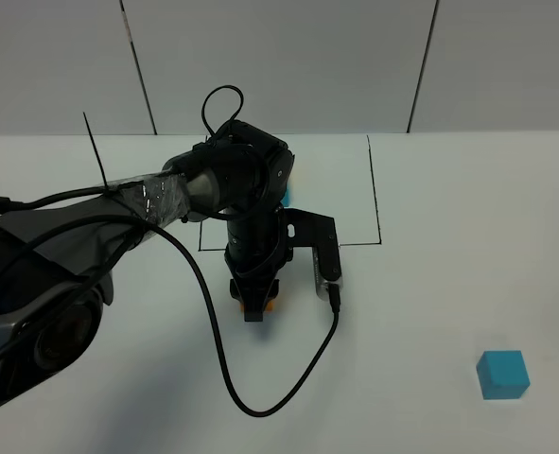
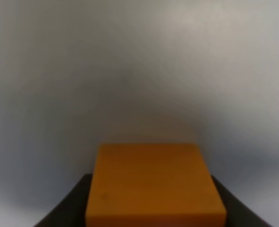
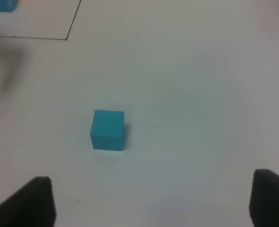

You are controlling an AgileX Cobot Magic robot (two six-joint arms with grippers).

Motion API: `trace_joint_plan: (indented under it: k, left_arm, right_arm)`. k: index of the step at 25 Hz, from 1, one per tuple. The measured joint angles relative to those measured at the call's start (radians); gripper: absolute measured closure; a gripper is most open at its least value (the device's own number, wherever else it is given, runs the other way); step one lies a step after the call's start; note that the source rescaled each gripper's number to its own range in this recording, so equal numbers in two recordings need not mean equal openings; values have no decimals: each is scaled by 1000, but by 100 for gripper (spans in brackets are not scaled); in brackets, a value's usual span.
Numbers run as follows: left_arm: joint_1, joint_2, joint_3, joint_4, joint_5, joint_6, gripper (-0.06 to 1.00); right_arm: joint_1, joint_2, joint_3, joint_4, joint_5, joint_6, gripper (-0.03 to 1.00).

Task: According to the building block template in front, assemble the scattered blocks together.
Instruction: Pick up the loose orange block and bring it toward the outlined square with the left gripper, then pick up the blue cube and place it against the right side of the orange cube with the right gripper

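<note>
The orange cube (image 1: 270, 304) sits at the tip of my left gripper (image 1: 253, 301) near the table's middle. In the left wrist view the orange cube (image 2: 153, 184) fills the gap between the dark fingers (image 2: 66, 210), which press against its sides. The loose teal-blue cube (image 1: 503, 374) lies alone at the front right. In the right wrist view it (image 3: 107, 130) lies ahead of my right gripper (image 3: 151, 191), which is wide open and empty. The template is mostly hidden behind the left arm; only its teal end (image 1: 285, 196) (image 3: 1, 4) shows.
A black outlined rectangle (image 1: 375, 189) is drawn on the white table behind the left gripper. The left arm's black cable (image 1: 218, 350) loops over the table in front. A grey panelled wall (image 1: 279, 57) stands at the back.
</note>
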Motion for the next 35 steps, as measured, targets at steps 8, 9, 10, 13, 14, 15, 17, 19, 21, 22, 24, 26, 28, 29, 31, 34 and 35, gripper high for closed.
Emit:
trace_joint_plan:
  k: [8, 9, 10, 13, 14, 15, 17, 19, 21, 22, 24, 26, 28, 29, 31, 34, 35]
  left_arm:
    - [0, 0, 0, 0, 0, 3, 66]
    - [0, 0, 0, 0, 0, 5, 48]
    - [0, 0, 0, 2, 0, 5, 31]
    - [0, -2, 0, 26, 0, 4, -2]
    - [0, -8, 0, 38, 0, 4, -4]
    - [0, -14, 0, 48, 3, -1, -6]
    - [-1, -37, 0, 53, 13, -20, -6]
    - [-4, -73, 0, 49, 21, -50, -6]
    - [-7, -112, 0, 31, 27, -108, -6]
    - [-8, -129, 0, 17, 31, -139, -6]
    - [-8, -162, 0, 4, 41, -218, -6]
    - [4, -198, 0, -1, 63, -285, -5]
    - [35, -230, 0, -9, 87, -348, -4]
    - [54, -244, 0, -17, 90, -370, -3]
    - [115, -276, 0, -50, 92, -413, -1]
    - [200, -321, 2, -102, 92, -449, 2]
    - [225, -333, 7, -113, 92, -459, 3]
  right_arm:
    - [0, 0, 0, 0, 0, 0, 27]
    - [0, 0, 0, 0, 0, 0, 27]
    - [0, 0, 0, 0, 0, 0, 27]
    - [0, 0, 0, 0, 0, 0, 27]
    - [0, 0, 0, 0, 0, 0, 27]
    - [0, 0, 0, 0, 0, 0, 27]
    - [0, 0, 0, 0, 0, 0, 27]
    - [0, 0, 0, 0, 0, 0, 27]
    - [0, 0, 0, 0, 0, 0, 27]
    - [0, 0, 0, 0, 0, 0, 27]
    - [0, 0, 0, 0, 0, 0, 27]
    - [0, 0, 0, 0, 0, 0, 27]
    - [0, 0, 0, 0, 0, 0, 27]
    - [0, 0, 0, 0, 0, 0, 27]
    - [0, 0, 0, 0, 0, 0, 27]
    - [0, 0, 0, 0, 0, 0, 27]
    - [0, 0, 0, 0, 0, 0, 27]
